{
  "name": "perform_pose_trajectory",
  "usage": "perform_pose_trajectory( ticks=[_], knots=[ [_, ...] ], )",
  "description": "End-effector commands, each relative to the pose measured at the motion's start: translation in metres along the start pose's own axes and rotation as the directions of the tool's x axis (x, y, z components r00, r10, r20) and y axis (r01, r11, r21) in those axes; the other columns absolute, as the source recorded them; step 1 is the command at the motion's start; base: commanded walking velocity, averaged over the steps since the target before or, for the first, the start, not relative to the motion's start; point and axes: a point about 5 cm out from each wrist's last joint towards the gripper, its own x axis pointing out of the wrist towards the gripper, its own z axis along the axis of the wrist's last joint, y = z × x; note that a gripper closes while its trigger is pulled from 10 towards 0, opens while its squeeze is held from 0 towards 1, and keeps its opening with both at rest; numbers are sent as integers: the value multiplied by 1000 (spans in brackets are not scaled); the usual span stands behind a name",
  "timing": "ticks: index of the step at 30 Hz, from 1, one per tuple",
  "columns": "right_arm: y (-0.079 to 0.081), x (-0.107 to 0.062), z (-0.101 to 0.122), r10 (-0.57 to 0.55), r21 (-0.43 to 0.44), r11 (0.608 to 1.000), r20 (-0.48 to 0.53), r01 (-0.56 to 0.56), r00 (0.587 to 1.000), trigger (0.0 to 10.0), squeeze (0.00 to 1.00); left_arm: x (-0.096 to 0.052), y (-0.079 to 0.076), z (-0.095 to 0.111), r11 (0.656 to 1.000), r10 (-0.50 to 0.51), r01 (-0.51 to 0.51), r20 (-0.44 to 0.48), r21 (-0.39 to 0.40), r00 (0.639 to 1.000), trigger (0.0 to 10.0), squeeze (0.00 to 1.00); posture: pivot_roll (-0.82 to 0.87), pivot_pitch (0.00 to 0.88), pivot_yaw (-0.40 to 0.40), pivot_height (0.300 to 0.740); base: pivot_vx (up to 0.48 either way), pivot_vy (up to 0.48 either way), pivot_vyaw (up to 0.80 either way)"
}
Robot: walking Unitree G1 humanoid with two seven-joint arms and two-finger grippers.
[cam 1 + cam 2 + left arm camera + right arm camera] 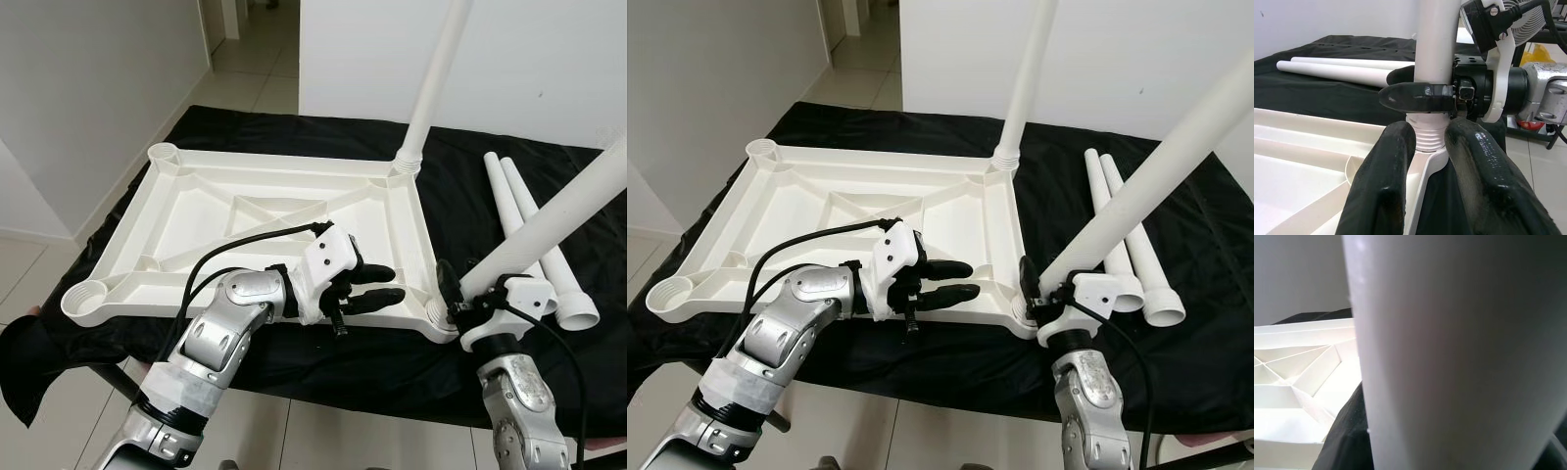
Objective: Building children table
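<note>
A white plastic table top (196,220) lies upside down on a black cloth. One white leg (431,88) stands upright in its far right corner socket. My right gripper (458,294) is shut on a second leg (558,220), which tilts to the right with its threaded end (1426,134) in the near right corner socket. My left gripper (384,285) is open and hovers over the top's near rim, pointing at that socket; its fingers (1386,181) frame the socket in the left wrist view. In the right wrist view the held leg (1449,357) is very close.
Two loose white legs (509,191) lie side by side on the cloth to the right of the top. Open sockets sit at the near left corner (83,294) and far left corner (165,152). The cloth's front edge drops to tiled floor. A white wall stands behind.
</note>
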Motion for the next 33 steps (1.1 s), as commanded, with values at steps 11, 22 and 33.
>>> perform_pose_trajectory(
  ticks=[11,22,33],
  knots=[
    [11,-9,-22,154,-313,929,-165,-200,974,10000,0,-2,4,2,999,42,-42,-3,10,999,10000,0,17,16,22,740,0,0,0],
    [6,-18,-28,154,-219,955,-204,-198,967,10000,0,-3,4,2,999,45,-45,-1,8,999,10000,0,14,27,25,740,0,0,0],
    [5,-6,-23,40,30,999,-186,-35,982,10000,0,-3,6,4,999,49,-49,1,13,999,10000,0,15,34,29,740,0,0,0]
  ],
)
